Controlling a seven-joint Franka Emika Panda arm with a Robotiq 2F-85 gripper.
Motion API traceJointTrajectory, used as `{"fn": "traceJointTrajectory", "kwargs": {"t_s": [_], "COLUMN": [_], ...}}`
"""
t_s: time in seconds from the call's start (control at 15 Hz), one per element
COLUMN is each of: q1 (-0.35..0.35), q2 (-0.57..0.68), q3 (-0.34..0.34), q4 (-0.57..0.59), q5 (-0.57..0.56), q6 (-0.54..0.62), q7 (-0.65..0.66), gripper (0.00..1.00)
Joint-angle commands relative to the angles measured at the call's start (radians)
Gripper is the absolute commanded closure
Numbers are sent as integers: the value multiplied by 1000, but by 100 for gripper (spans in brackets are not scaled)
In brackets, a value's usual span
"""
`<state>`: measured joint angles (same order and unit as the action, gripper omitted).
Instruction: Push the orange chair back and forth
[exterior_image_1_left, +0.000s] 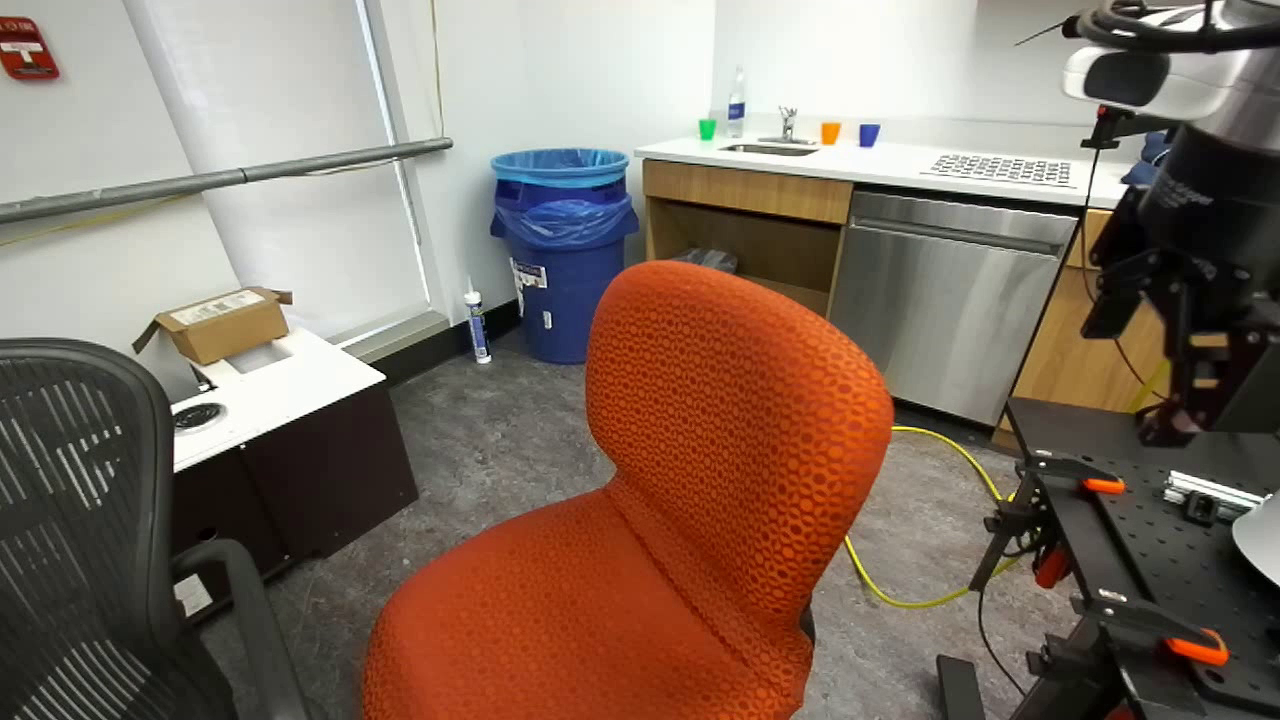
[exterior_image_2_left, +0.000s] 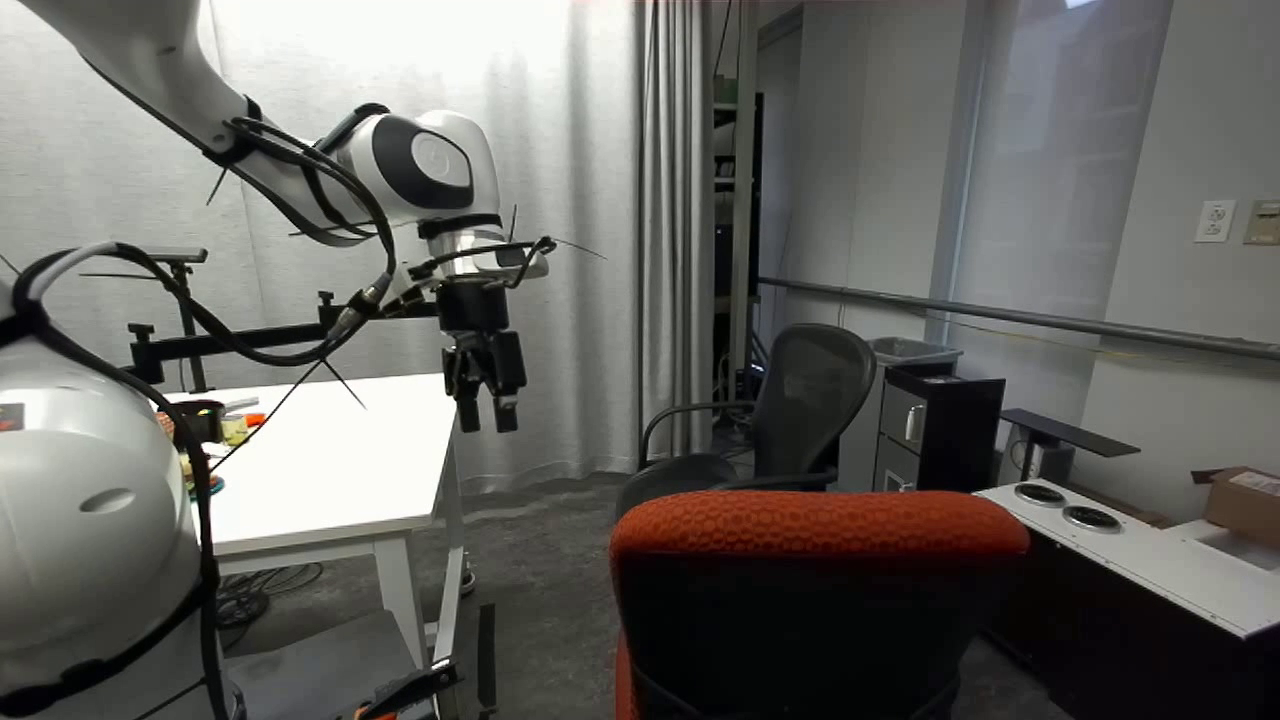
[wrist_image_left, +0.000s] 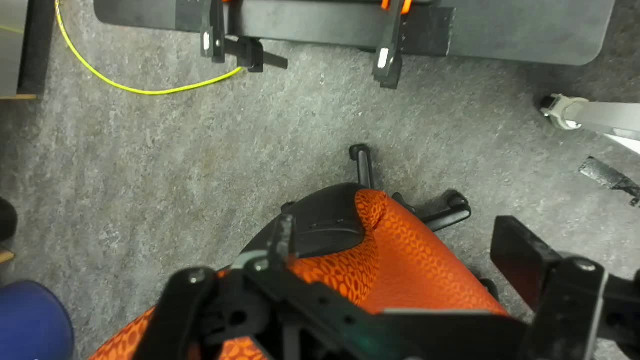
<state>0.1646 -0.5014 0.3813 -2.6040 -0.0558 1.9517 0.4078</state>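
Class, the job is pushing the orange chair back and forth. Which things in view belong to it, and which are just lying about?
For the job:
orange chair
robot's fingers, spread apart

Just lying about:
black mesh chair
blue bin
cardboard box
green cup

In both exterior views, the bottom edge cuts off the orange chair (exterior_image_1_left: 660, 510).

textured cloth orange chair (exterior_image_1_left: 660, 490), metal dishwasher (exterior_image_1_left: 940, 310)
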Motion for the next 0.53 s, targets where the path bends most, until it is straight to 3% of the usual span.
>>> {"fn": "traceJointTrajectory", "kwargs": {"t_s": [0.0,0.47], "q1": [-39,-82], "q2": [124,338], "q3": [-15,-64], "q4": [65,183], "q5": [-123,-348], "q6": [64,148], "q7": [-5,7], "gripper": [0,0]}}
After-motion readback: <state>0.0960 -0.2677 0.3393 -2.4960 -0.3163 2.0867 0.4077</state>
